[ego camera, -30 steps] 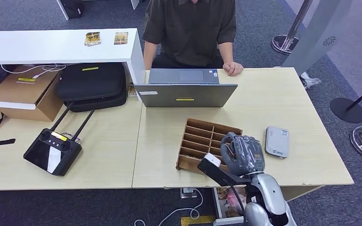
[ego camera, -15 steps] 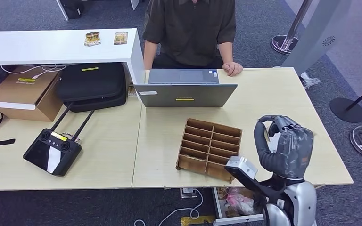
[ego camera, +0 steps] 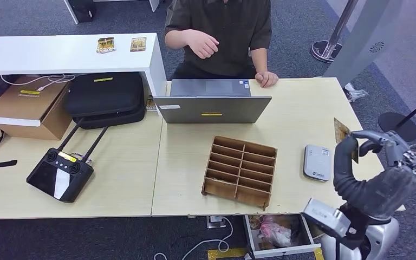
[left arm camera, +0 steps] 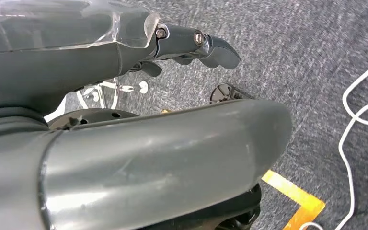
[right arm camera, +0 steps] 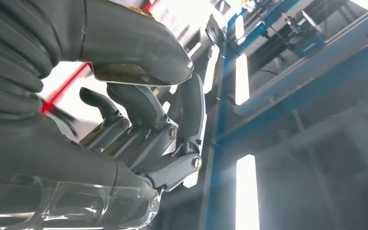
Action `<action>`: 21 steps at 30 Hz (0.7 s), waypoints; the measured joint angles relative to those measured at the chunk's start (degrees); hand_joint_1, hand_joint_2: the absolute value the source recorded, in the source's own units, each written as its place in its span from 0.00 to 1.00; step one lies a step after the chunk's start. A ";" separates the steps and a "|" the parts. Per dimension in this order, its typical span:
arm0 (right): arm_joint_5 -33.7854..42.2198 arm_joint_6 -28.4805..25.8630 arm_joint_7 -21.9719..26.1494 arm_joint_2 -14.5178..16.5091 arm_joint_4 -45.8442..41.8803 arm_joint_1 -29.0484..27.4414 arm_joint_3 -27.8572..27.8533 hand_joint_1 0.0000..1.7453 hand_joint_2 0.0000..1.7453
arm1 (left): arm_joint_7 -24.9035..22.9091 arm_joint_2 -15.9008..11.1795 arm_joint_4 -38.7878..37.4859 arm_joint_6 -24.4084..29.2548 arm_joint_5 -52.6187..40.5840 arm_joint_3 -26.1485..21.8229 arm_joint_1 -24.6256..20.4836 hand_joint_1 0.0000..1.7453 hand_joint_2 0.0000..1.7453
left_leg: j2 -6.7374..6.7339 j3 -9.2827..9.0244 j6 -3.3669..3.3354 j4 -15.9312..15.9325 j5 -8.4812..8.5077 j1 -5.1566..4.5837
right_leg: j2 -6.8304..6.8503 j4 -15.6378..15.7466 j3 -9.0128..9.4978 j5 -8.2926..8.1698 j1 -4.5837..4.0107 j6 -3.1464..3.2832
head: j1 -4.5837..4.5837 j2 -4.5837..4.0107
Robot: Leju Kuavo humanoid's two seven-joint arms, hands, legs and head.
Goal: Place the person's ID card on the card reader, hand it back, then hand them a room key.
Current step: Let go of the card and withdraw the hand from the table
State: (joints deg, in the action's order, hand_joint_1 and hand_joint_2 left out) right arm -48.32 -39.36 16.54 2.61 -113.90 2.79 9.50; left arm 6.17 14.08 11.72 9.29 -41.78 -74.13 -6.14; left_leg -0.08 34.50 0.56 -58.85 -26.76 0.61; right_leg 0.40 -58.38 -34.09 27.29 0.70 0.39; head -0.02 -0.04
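Head view: card held up over the surface's right side

We see our right hand (ego camera: 376,173) raised, thumb and fingers (ego camera: 369,135) pinching one card (ego camera: 342,131) upright. One card reader (ego camera: 317,162) lies on the surface (ego camera: 303,108) beside one slotted tray (ego camera: 240,170). Left hand (left arm camera: 124,143): open and empty.

The pale wooden table (ego camera: 298,108) carries a grey laptop (ego camera: 212,103), a brown divided tray (ego camera: 240,171) and a small grey card reader (ego camera: 317,162) — further left, a black controller (ego camera: 60,174), a black bag (ego camera: 105,97) and what seems a cardboard box (ego camera: 27,106).
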 joint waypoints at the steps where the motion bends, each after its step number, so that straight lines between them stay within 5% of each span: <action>1: 1.50 0.59 -0.92 0.44 2.34 2.49 0.08 1.00 1.00 | 0.00 0.00 0.00 -0.38 -0.77 0.15 -0.01 0.00 0.00 | -0.07 -0.01 0.03 0.00 0.02 0.00 | -0.07 -0.02 0.00 -0.04 0.00 0.04 | 0.00 0.00; 6: 4.32 5.36 -7.23 3.91 24.05 21.93 -0.47 1.00 1.00 | -1.06 0.05 0.00 -2.03 -5.03 2.64 -0.23 0.00 0.00 | -0.31 -0.06 0.15 0.00 0.31 -0.01 | -0.40 -0.04 -0.12 -0.38 0.01 0.11 | -0.01 0.00; 10: 4.55 5.00 -7.85 5.86 45.62 36.96 -2.97 1.00 1.00 | -2.61 0.32 0.00 -2.10 -6.89 5.01 -0.37 0.00 0.00 | -0.04 0.01 0.16 -0.03 0.60 0.00 | -0.13 -0.05 -0.17 -0.52 0.00 0.07 | 0.00 0.00; 21: 1.07 5.91 -10.90 7.52 66.88 47.20 -5.17 1.00 1.00 | -4.75 0.58 0.00 -2.13 -9.57 8.08 -0.57 0.00 0.00 | 0.03 0.14 0.23 -0.01 0.54 0.01 | -0.06 -0.05 -0.28 -0.46 0.00 0.12 | -0.01 0.00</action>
State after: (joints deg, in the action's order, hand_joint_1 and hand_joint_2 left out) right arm -47.26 -33.45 5.64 10.13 -47.01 50.00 4.33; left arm 1.42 14.66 11.72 7.17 -51.35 -66.05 -6.71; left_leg -0.05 34.65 0.79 -58.87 -26.22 0.61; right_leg 0.33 -58.43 -34.37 26.82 0.70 0.51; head -0.03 -0.04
